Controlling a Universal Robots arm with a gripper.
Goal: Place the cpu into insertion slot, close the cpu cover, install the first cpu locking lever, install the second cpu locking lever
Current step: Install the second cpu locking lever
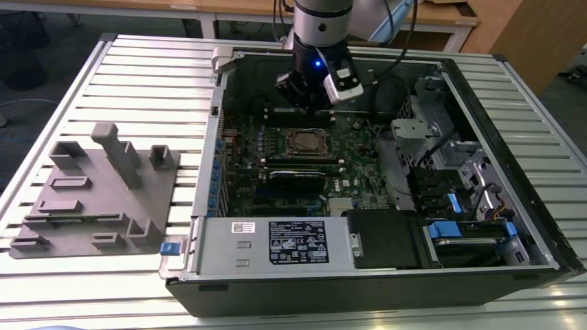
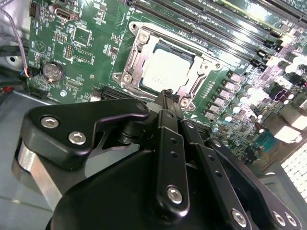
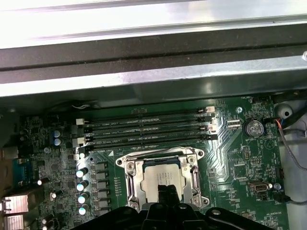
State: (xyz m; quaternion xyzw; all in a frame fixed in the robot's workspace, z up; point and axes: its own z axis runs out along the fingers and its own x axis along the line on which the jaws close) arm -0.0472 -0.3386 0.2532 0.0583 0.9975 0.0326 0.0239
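The cpu (image 2: 165, 72) (image 3: 159, 176) lies flat in the insertion slot (image 1: 307, 142) on the green board, its silver-grey top showing. The cpu cover (image 2: 130, 64) (image 3: 129, 178) is down around it as a silvery frame. Thin metal levers run along the socket's sides; whether they are latched I cannot tell. My gripper (image 2: 168, 94) (image 3: 164, 190) (image 1: 307, 108) hangs just above the socket's edge, fingers together and holding nothing. In the exterior view it stands over the board a little behind the socket.
Long black memory slots (image 3: 144, 128) lie beside the socket, under the metal case wall (image 3: 144, 72). A coin battery (image 2: 53, 71) sits on the board. The power supply box (image 1: 275, 240) and drive bays (image 1: 449, 227) fill the case's front. A grey fixture plate (image 1: 92, 199) rests at the exterior view's left.
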